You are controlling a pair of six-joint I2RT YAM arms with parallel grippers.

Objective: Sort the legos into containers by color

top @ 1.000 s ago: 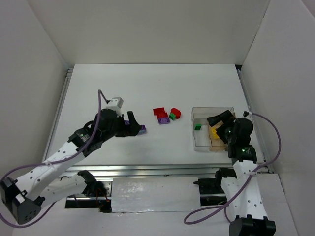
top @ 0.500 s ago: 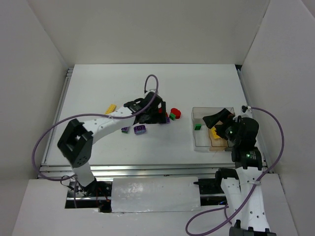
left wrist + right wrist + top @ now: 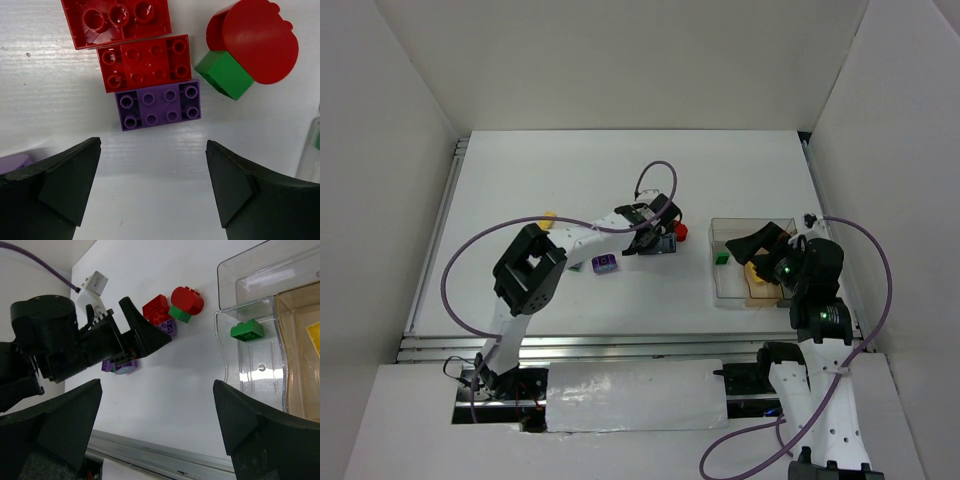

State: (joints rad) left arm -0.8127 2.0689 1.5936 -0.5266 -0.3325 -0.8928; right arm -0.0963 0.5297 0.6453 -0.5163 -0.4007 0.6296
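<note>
Left gripper (image 3: 152, 150) hangs low over the white surface (image 3: 570, 180), jaws spread wide and holding nothing. A purple brick (image 3: 158, 104) lies studs-up just beyond the gap between them. Touching its far long side sits a red brick (image 3: 145, 62), also studs-up, and past that we note a second red brick (image 3: 116, 20) lying hollow side up. To the right, a green cube (image 3: 223, 74) touches a round red piece (image 3: 257, 40). A sliver of a second purple piece (image 3: 12, 162) shows at the lower left corner of the wrist view; from above it lies apart from the cluster. A yellow brick (image 3: 548, 216) lies well apart, out at the left. Right gripper (image 3: 157, 387) hangs above the clear container (image 3: 222, 365), jaws likewise wide apart and empty. One green brick (image 3: 247, 330) rests in a clear compartment. A yellow piece (image 3: 314, 335) lies in the amber-tinted compartment beside it, but the frame edge cuts it, so we cannot say how many yellow pieces are there.
</note>
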